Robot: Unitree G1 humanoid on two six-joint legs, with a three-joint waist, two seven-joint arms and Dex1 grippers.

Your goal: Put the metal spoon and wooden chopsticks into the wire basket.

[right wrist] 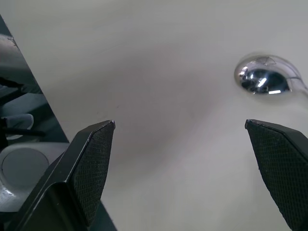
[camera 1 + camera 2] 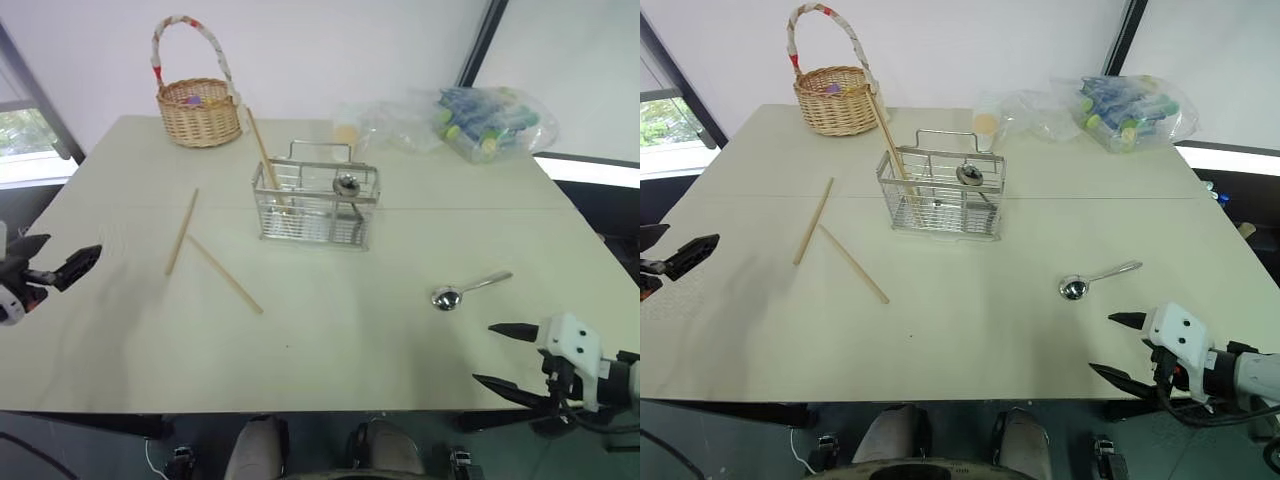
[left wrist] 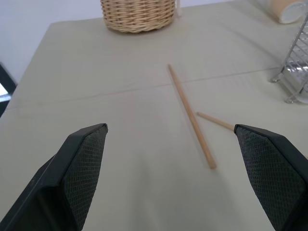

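We can't really make out what's inside the crinkly plastic bags (image 2: 480, 122) at the desk's far edge, just blurry blue and green shapes. The wire basket (image 3: 296, 67) gets chopped off at the left wrist view's edge, and the metal spoon (image 1: 263, 79) loses its handle in the right wrist view.

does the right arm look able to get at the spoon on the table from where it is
Probably yes. The right gripper is open and empty near the table's front edge, and the spoon lies apart from everything just beyond it, with bare tabletop between them.
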